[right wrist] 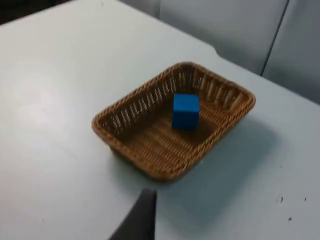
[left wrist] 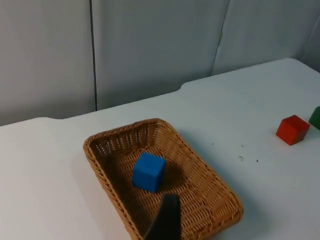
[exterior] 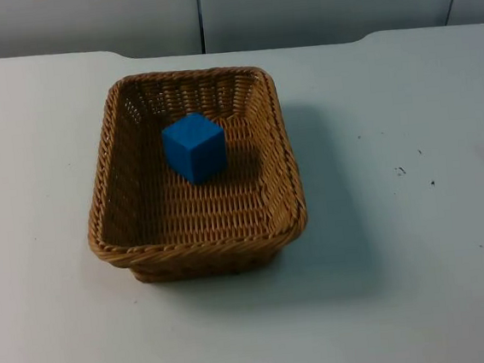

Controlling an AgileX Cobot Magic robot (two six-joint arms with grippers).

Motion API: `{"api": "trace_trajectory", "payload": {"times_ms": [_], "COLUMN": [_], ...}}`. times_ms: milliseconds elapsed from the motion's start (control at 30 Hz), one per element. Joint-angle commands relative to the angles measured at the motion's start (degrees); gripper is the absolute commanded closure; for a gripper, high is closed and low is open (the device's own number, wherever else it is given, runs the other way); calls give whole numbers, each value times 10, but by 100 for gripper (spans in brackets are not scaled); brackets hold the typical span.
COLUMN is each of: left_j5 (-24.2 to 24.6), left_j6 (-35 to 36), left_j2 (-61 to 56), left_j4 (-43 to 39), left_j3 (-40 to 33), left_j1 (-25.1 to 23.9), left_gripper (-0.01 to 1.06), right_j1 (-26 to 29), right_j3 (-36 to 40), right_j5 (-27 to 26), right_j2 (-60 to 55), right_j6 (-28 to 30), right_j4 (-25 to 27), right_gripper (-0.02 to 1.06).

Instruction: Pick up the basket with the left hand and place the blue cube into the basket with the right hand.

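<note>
Basket (exterior: 191, 173) sits flat on the white table (exterior: 423, 284), a bit left of centre in the top view, long side running toward the grey wall (exterior: 294, 5). Wicker, rectangular, sloped sides, rim all the way round.

Blue cube (exterior: 195, 146) is inside the basket, resting on the woven floor toward the far end, nearer the back wall of the basket than the front. Turned slightly, one corner facing the camera. Not touching any side as far as I can see. It is the sole item in the basket.

Left gripper: one black fingertip (left wrist: 165, 220) visible in the left wrist view, hanging over the basket's near rim (left wrist: 150, 227). Cannot tell whether its fingers are apart or together, but it is well above the rim, not touching it.

Right gripper: one black fingertip (right wrist: 140, 220) in the right wrist view, above bare table, short of the basket and apart from it. Same, cannot tell its state.

Off to the side in the left wrist view: a red cube (left wrist: 293, 129) on the table, well apart from the basket, and the edge of a green block (left wrist: 316, 117) just beside it.
</note>
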State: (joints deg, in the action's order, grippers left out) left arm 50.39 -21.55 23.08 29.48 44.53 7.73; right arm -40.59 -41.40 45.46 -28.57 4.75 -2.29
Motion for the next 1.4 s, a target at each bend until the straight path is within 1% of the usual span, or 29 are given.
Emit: {"api": "trace_trajectory", "payload": {"times_ms": [0, 133, 167, 267, 300, 333, 367, 433, 467, 533, 567, 700, 767, 833, 900, 1133, 1200, 1367], "left_j5": [19, 74, 74, 110, 121, 135, 135, 173, 183, 189, 189, 196, 196, 183, 172, 140, 114, 113], "left_j6": [28, 116, 116, 151, 160, 167, 167, 186, 191, 192, 192, 192, 192, 192, 206, 206, 205, 203], "left_j2": [-53, -150, -150, -211, -226, -231, -231, -231, -231, -231, -231, -231, -231, -231, -231, -231, -231, -231], "left_j4": [-20, -125, -125, -178, -190, -203, -203, -226, -234, -242, -242, -248, -253, -254, -251, -253, -249, -247], "left_j3": [-27, -41, -41, -41, -41, -41, -41, -39, -42, -55, -55, -79, -87, -105, -129, -134, -152, -152], "left_j1": [-1, -1, -1, -1, -1, -1, -1, -1, -1, -1, -1, -1, -1, -1, -1, -1, -1, -1], "left_gripper": [29, 29, 29, 29, 29, 29, 29, 29, 29, 29, 29, 29, 29, 29, 29, 29, 29, 25], "right_j1": [-1, -1, -1, -1, -1, -1, -1, -1, -1, -1, -1, -1, -1, -1, -3, -4, -4, -4], "right_j3": [32, 72, 72, 79, 79, 79, 79, 79, 79, 84, 84, 108, 113, 118, 118, 121, 121, 121], "right_j5": [3, 18, 18, 41, 58, 75, 75, 108, 125, 140, 140, 148, 154, 171, 163, 164, 164, 164], "right_j2": [9, 37, 37, 76, 92, 109, 109, 141, 160, 197, 197, 276, 286, 286, 286, 286, 286, 286], "right_j6": [3, 3, 3, 4, 4, 4, 4, 2, 2, 2, 2, 2, 2, 0, -3, -9, -9, -9], "right_j4": [11, 31, 31, 39, 41, 41, 41, 43, 44, 46, 46, 51, 50, 45, 45, 34, 34, 34], "right_gripper": [13, 13, 13, 13, 13, 13, 13, 13, 13, 13, 13, 13, 13, 13, 13, 13, 13, 13]}}
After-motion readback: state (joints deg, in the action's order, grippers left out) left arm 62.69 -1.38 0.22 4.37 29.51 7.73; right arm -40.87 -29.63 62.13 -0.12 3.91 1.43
